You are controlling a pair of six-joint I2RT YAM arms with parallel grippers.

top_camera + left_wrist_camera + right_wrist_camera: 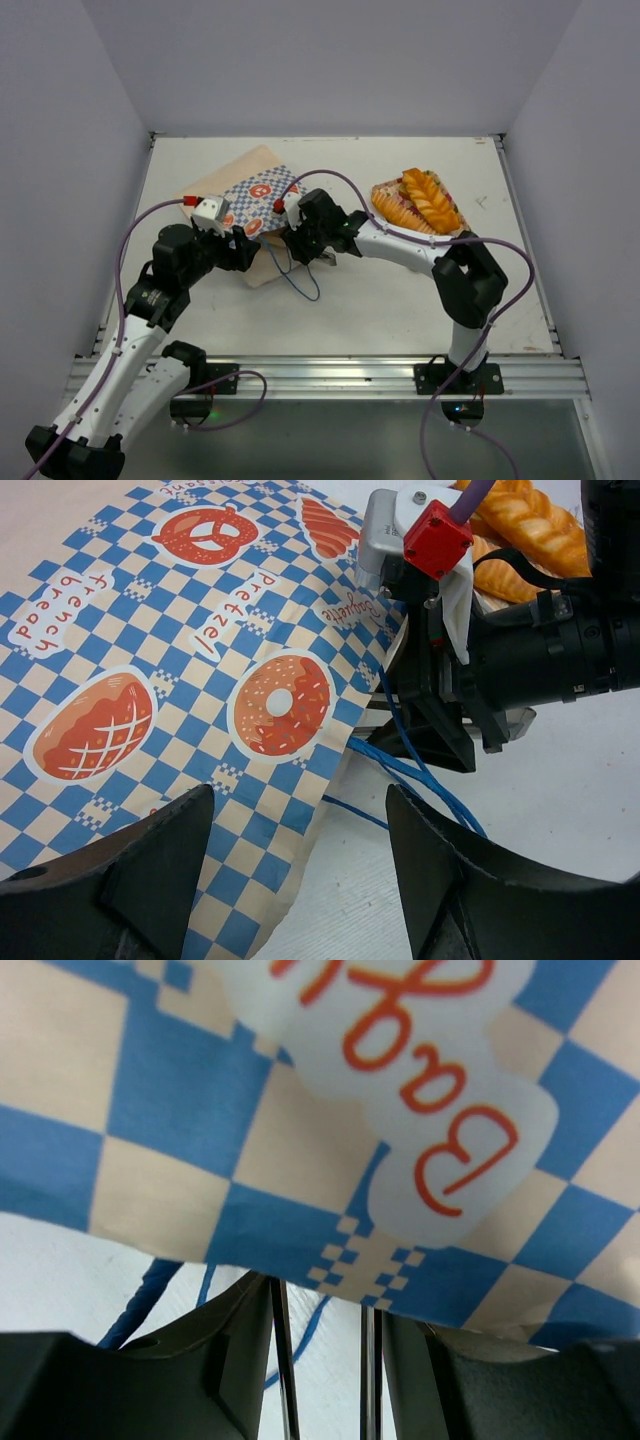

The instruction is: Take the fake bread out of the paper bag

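Observation:
The paper bag (255, 190) is at the table's middle left, checkered side up, and fills the left wrist view (200, 680) and the right wrist view (300, 1110). Its blue cord handles (300, 282) trail toward me. No bread shows in the bag. Several glossy fake breads (425, 198) lie on the pink tray, also seen in the left wrist view (530, 525). My left gripper (248, 255) is open, in the air above the bag's near edge (300, 820). My right gripper (298, 238) has its jaws a narrow gap apart at the bag's edge (320, 1280), which hides its fingertips.
The pink floral tray (385, 212) stands at the back right. The two grippers are close together at the bag's near edge, with the right gripper's body filling the left wrist view's right side. White walls enclose the table on three sides.

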